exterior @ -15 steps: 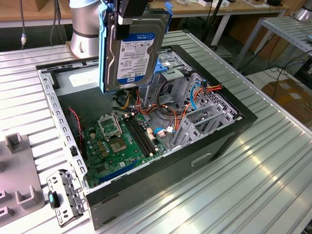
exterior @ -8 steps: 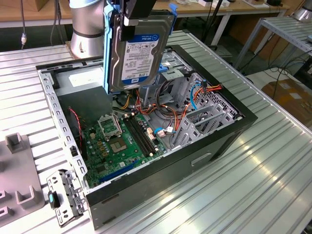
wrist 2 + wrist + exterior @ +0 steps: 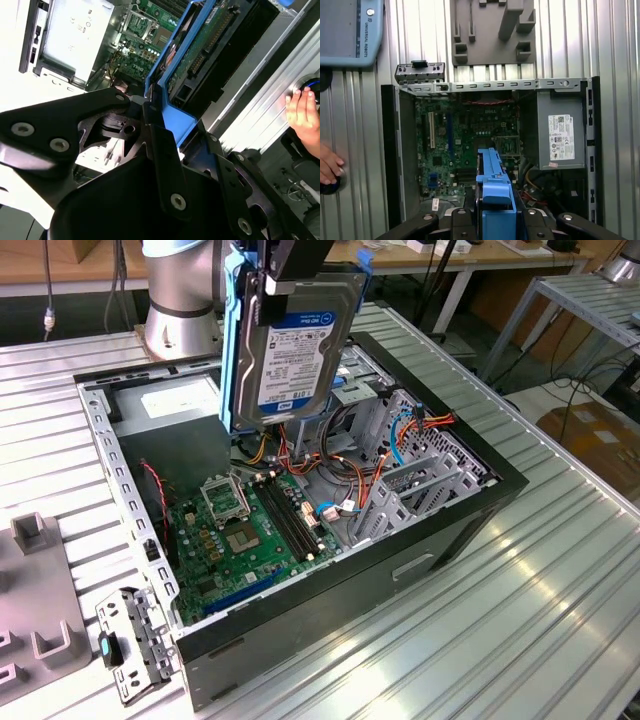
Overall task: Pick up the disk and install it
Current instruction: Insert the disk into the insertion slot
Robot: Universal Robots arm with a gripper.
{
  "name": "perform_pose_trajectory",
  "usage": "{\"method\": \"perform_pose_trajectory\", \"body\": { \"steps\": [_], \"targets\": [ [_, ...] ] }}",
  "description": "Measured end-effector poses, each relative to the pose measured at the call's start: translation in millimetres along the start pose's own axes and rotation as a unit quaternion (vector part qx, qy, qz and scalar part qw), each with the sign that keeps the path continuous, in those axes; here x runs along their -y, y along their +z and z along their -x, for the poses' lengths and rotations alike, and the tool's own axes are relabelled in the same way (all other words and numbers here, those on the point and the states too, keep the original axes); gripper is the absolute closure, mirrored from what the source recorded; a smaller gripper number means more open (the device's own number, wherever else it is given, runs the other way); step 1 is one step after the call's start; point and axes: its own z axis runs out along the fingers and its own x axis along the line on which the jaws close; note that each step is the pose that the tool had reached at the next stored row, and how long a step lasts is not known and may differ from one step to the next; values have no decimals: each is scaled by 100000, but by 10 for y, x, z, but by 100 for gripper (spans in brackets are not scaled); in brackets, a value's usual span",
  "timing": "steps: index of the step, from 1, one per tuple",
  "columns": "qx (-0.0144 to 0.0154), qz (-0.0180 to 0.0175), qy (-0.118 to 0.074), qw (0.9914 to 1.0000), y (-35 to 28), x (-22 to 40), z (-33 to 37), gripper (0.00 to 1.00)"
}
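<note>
Disk (image 3: 295,350) hangs upright above the open case (image 3: 470,525), its top edge clamped between the fingers of the gripper (image 3: 270,288).

Bright overhead light glares off the ribbed table (image 3: 560,570), leaving the computer case (image 3: 330,600) interior shadowed.

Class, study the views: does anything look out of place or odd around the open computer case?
Yes: a person's hand rests beside the black computer case, near the robot arm, while the gripper holds the silver-grey, blue-railed disk above it.
</note>
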Motion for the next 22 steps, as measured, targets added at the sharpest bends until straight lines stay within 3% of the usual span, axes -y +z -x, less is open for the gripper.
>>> {"method": "perform_pose_trajectory", "body": {
  "steps": [13, 22],
  "targets": [
    [-170, -14, -5, 100000, 12, 142, -33, 63],
    [-235, -16, -5, 100000, 22, 224, -99, 63]
  ]
}}
